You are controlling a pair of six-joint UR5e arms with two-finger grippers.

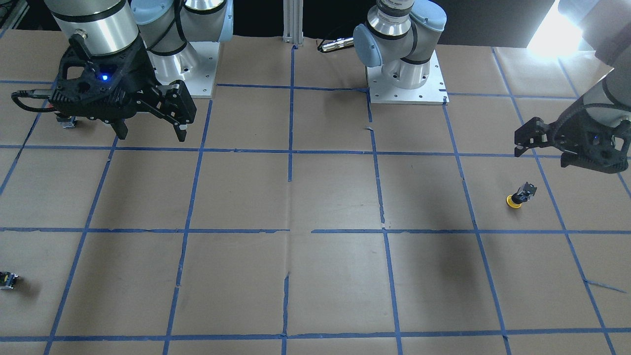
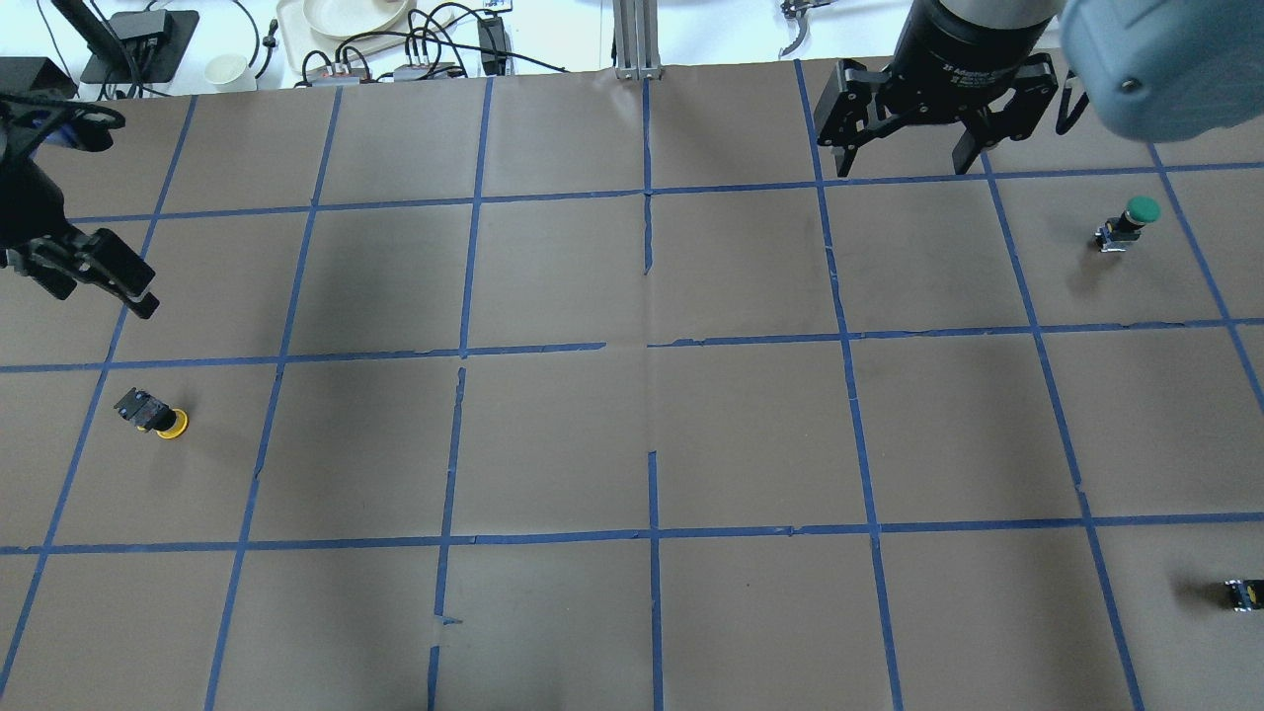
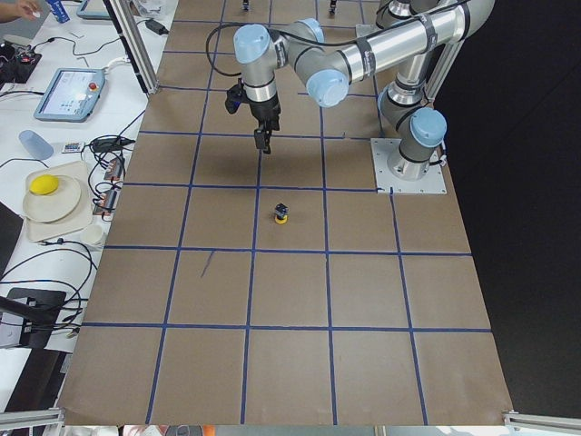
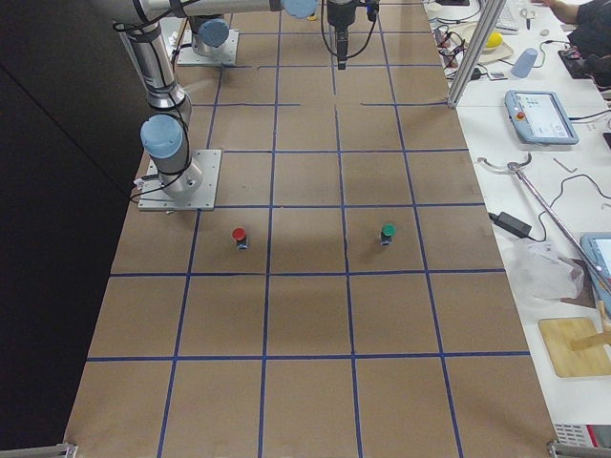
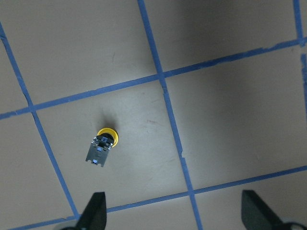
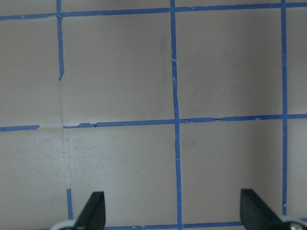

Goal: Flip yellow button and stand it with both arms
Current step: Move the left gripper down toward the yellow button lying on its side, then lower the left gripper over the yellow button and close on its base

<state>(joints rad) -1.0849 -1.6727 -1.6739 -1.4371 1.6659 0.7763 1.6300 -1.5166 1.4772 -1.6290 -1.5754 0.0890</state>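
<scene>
A brown-paper table [image 2: 632, 444] ruled into squares by blue tape fills the overhead view, with a cluttered bench along the top edge. The left arm [image 3: 390, 45] reaches in at that view's far left and the right arm [image 1: 93, 24] at its upper right. Both grippers hang above the paper with nothing in them. The right gripper [image 2: 904, 163] has its fingers spread wide. The left gripper [image 5: 173, 213] is likewise released, its two fingertips [image 5: 93, 213] showing far apart at the bottom of its wrist view.

The yellow button [image 2: 150, 413] sits alone in a square at the overhead view's lower left, just below and slightly right of the left gripper and well apart from the right one. It appears to rest on its yellow cap with the blocky body pointing up, so its long axis runs roughly vertical. In the left wrist view it lies above the finger line, offset toward the frame's left finger rather than centred between the two. The left arm is plainly the nearer. A green button [image 2: 1131, 222] stands at the overhead view's far right.
</scene>
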